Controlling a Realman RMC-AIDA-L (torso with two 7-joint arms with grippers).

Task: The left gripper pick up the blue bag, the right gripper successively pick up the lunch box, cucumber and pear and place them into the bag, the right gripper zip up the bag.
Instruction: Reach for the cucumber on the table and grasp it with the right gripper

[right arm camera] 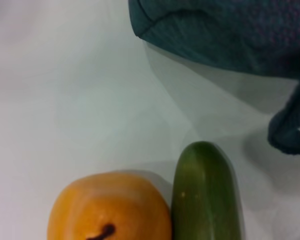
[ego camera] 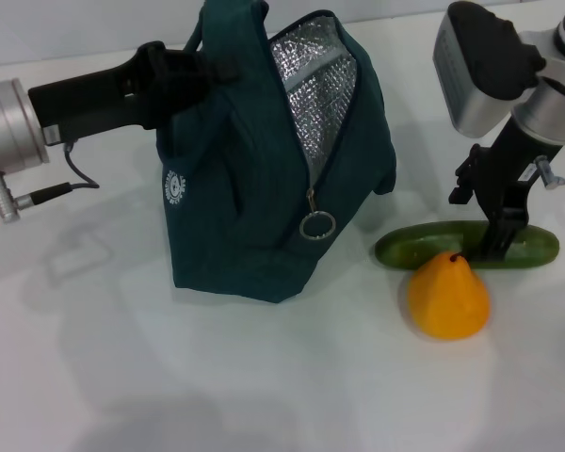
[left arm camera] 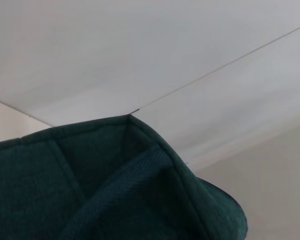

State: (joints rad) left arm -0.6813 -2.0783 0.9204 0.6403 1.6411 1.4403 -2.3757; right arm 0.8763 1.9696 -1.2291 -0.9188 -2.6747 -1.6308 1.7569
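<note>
1. The blue bag (ego camera: 254, 188) stood upright on the white counter (ego camera: 122, 377), its mouth open toward the far right and the foil lining showing; the zipper ring (ego camera: 317, 225) hung down its front edge.
2. The left gripper (ego camera: 184, 71) reached in level from the counter's left side and was clamped on the bag's top at the handles.
3. The cucumber (ego camera: 424, 247) lay flat right of the bag, its long axis running left to right.
4. The pear (ego camera: 448, 296) sat touching the cucumber's near side, stem pointing away toward the cucumber.
5. The right gripper (ego camera: 501, 240) was down on the cucumber's right half; its fingers had not closed.
</note>
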